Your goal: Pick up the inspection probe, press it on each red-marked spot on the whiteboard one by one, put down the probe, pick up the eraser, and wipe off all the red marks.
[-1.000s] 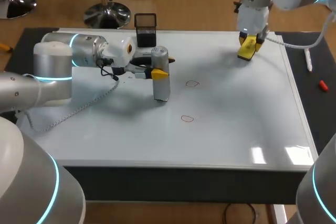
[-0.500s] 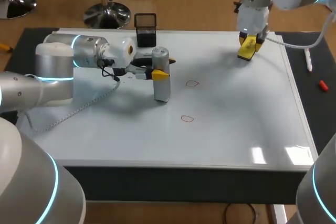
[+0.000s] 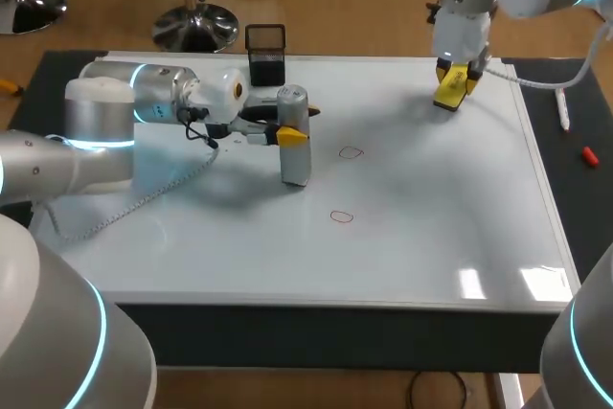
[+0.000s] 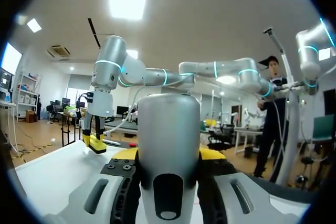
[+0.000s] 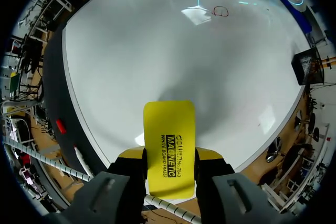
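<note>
Probe point(image 3: 295, 165): upright, clamped in L end effector point(image 3: 290, 133); nearest red mark point(image 3: 351, 152) just R of it. R end effector point(image 3: 454, 79) grips eraser point(image 3: 446, 95).

Left arm edged inward, only slightly.
Over the last second the left arm point(image 3: 105, 112) crept a little toward the middle of the whiteboard point(image 3: 431, 217). Its grey elbow point(image 3: 96, 102) and white wrist joint point(image 3: 230, 91) slid slightly toward the probe point(image 3: 293, 136), and the loose cable point(image 3: 144, 200) beneath shifted with them. All of that small move fell in the first half second; none showed afterwards.
</note>
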